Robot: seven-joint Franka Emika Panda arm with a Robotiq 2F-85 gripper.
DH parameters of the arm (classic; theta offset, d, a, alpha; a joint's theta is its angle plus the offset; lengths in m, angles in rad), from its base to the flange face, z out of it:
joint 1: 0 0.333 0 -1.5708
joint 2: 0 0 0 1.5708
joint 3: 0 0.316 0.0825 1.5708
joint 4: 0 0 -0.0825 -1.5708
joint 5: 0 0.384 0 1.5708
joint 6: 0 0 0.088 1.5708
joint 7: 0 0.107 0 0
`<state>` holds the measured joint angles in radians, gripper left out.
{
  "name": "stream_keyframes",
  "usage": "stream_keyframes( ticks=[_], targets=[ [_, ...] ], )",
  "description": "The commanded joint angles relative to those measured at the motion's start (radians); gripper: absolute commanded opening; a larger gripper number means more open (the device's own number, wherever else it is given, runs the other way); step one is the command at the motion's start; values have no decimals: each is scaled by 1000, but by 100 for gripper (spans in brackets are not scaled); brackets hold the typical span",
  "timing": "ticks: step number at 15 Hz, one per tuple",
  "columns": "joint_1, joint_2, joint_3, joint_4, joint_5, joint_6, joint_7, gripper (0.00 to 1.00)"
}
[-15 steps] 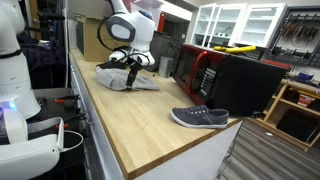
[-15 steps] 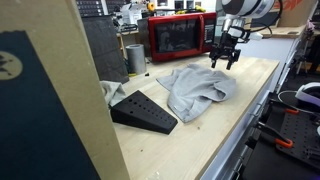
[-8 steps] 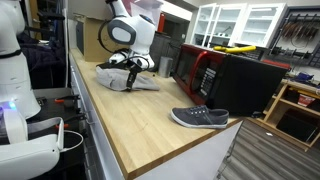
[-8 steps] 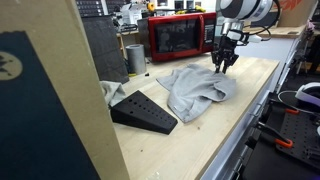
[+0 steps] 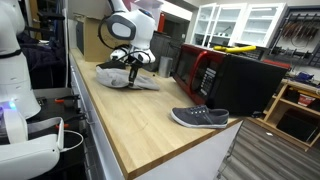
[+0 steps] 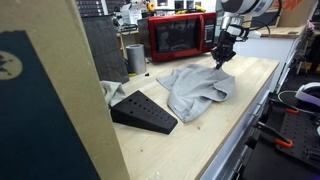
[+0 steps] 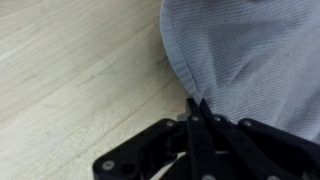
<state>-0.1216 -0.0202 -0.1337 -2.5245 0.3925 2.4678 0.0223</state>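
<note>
A grey cloth lies crumpled on the wooden table, in front of a red microwave. My gripper stands over the cloth's far edge, pointing down. In the wrist view the black fingers are pressed together, and the gripper meets right on the hem of the cloth, pinching its edge. Bare wood shows to the left of the hem. In an exterior view the gripper reaches down onto the cloth at the far end of the table.
A black wedge-shaped block lies next to the cloth. A metal cup stands beside the microwave. A grey shoe lies near the table's front corner, by the microwave. A large board fills the left of an exterior view.
The fingers have closed from wide open to shut at the cloth's edge. The arm has barely moved and the cloth lies as before.
</note>
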Motion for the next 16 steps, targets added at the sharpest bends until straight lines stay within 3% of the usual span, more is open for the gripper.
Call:
stream_keyframes(
  ticks=[1,9,10,12,16],
  targets=[
    [-20,-116,-13,-34,-95,10,28,1],
    [-141,-300,-33,-89,-403,56,152,1],
    [-152,-315,-32,-95,-417,60,162,28],
    [-165,-339,-29,-105,-426,63,176,36],
    [-144,-372,-31,-102,-361,50,187,66]
  ],
)
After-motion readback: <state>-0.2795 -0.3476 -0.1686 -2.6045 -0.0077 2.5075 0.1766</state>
